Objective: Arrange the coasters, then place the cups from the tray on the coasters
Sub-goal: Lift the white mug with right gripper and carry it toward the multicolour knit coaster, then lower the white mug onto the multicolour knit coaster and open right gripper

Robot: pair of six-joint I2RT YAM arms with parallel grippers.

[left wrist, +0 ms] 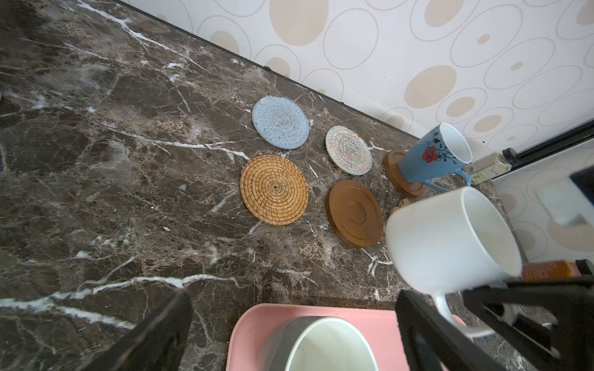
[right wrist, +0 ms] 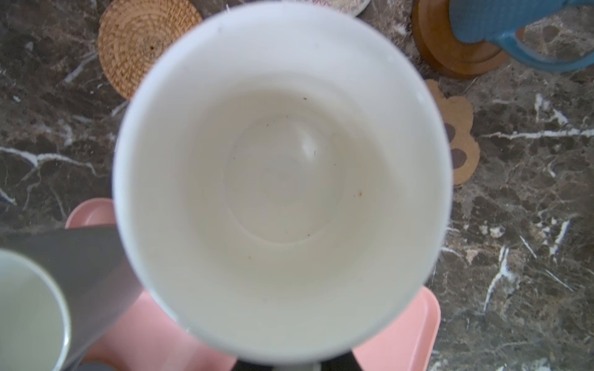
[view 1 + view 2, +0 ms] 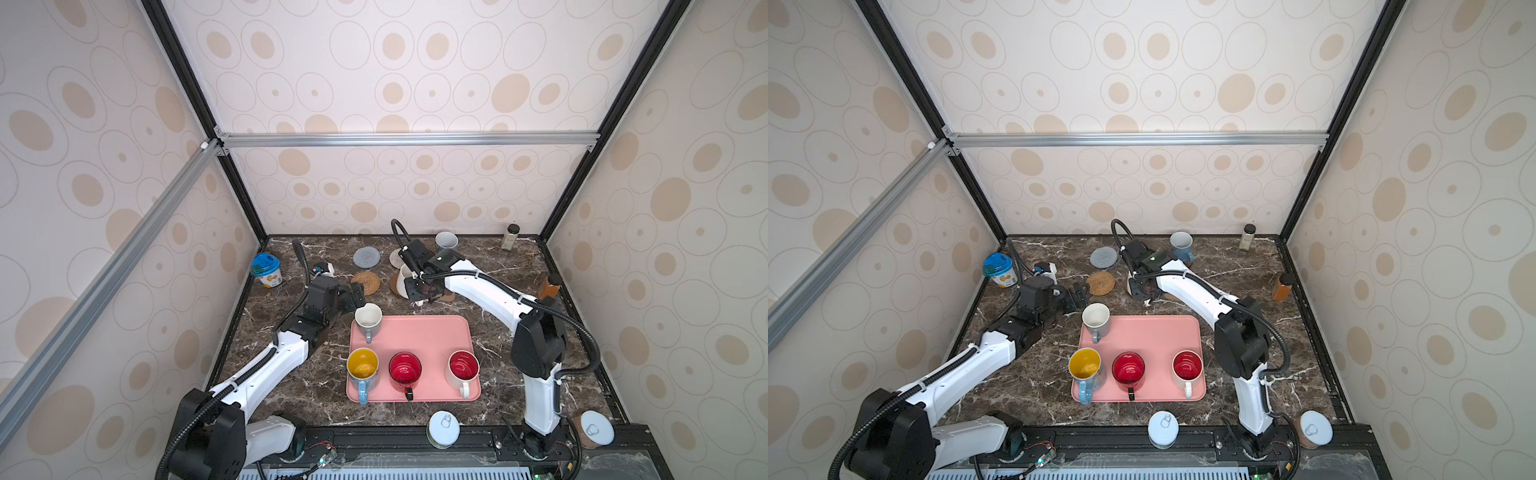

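**White mug held beside the coaster group**

The plain white ceramic mug (image 1: 450,237) is off the tray and tilted, at the near right side of the coaster group. The right pincer (image 3: 417,296) is closed on its handle. The mug's base is clear of the dark marbled counter (image 3: 291,374).

A bare brown wooden disc coaster (image 1: 355,213) lies just beside this mug, and the brown paw-shaped coaster (image 2: 459,135) lies near it. The tan round rattan coaster (image 1: 274,189) completes the near row. The far row holds the grey-blue round knit coaster (image 1: 280,122), the cream round woven coaster (image 1: 348,150) and a second brown wooden disc coaster (image 1: 395,163). The light blue flowered mug (image 1: 434,154) stands upright on that second disc.

The large pink rectangular tray (image 3: 424,336) lies nearer the arm bases. It carries four upright mugs:
- the grey mug (image 3: 368,320), at the far left corner
- the blue mug with yellow inside (image 3: 363,368)
- the red mug (image 3: 405,370)
- the white mug with red inside (image 3: 463,368)

The left pincer (image 3: 356,297) is empty with its jaws wide apart. It hangs just beside the grey mug and the tray's far left corner.
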